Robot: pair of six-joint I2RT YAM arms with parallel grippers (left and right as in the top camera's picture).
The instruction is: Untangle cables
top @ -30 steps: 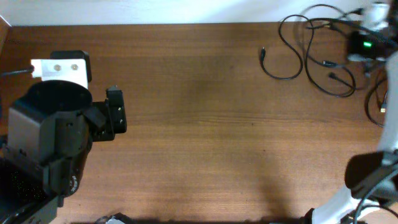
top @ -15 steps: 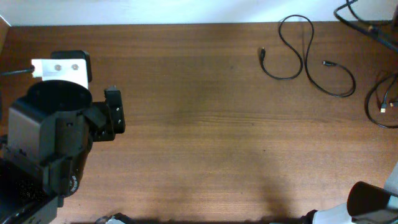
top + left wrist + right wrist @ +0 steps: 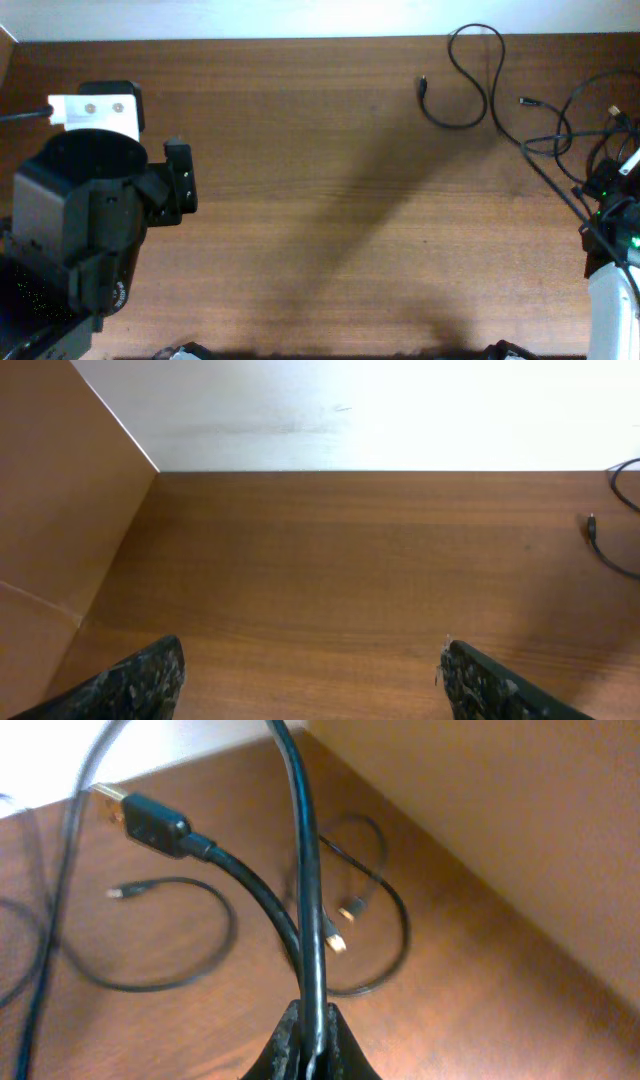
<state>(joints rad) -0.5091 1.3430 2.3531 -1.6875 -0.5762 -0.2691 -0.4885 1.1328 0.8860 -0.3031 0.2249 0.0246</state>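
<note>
Cables (image 3: 303, 870) are the whole story here. The right tool (image 3: 305, 1038) is clamped fully shut on what looks like two strands, pinched right at its tips. One strand runs straight up past the tool, and the other bends off to the tool's upper left and ends in a chunky plug (image 3: 140, 815) hanging in the air. My guess is the tool holds them lifted like that so the slack droops and the crossings open up on their own, since the rest of the loops lie on the desk (image 3: 320, 200) below and beyond the tool, with a couple of gold-tipped small plugs (image 3: 340, 938) just past its tips. From the overhead view, one loose cord (image 3: 465, 95) sits apart from the held bunch, flat on the desk, so I'd say that one is pretty much free already. The left tool (image 3: 310, 680) is spread wide with nothing between its fingers, and there's just bare desk ahead of it, with one cord end way off to its right. It seems parked out of the way until a second grip is needed. I can't tell exactly how many strands are in the pinch.
</note>
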